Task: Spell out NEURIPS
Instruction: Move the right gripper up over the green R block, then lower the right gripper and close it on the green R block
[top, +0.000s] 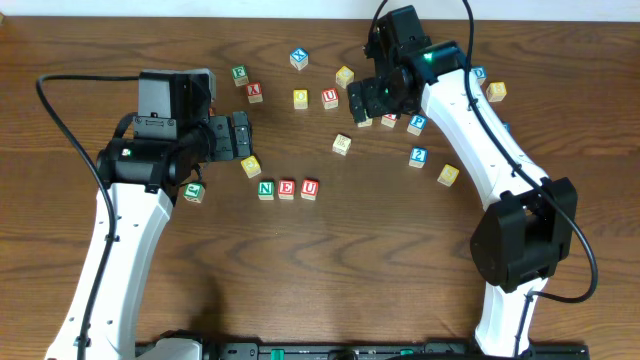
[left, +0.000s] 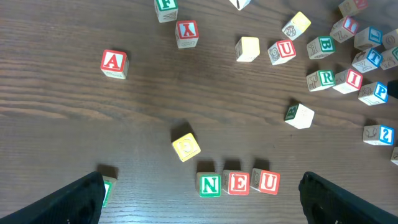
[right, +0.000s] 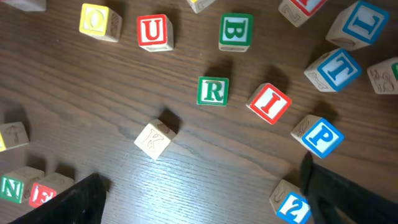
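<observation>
NEURIPS row (top: 287, 188): N, E, U laid side by side; R due next
Right gripper (right: 202, 180): spread wide, empty, the nearer arm
Left gripper (left: 200, 183): spread wide, empty, to the upper left of the row
R cube (right: 212, 91): just ahead of right gripper's gap, beside I cube (right: 268, 102)

Table (top: 400, 280): one.
Arms: two, left arm (top: 130, 215) and right arm (top: 478, 130).
Wooden letter cubes (top: 342, 144): nineteen countable from overhead (more sit hidden under the right arm; the wrist views show extras there).
Three of these stand in a row at lower centre: N cube (top: 266, 189), E cube (top: 287, 189), U cube (top: 310, 188).
Red U cubes: two, with the second U cube (top: 329, 98) loose at upper centre.
Yellow-topped cubes: five.
</observation>
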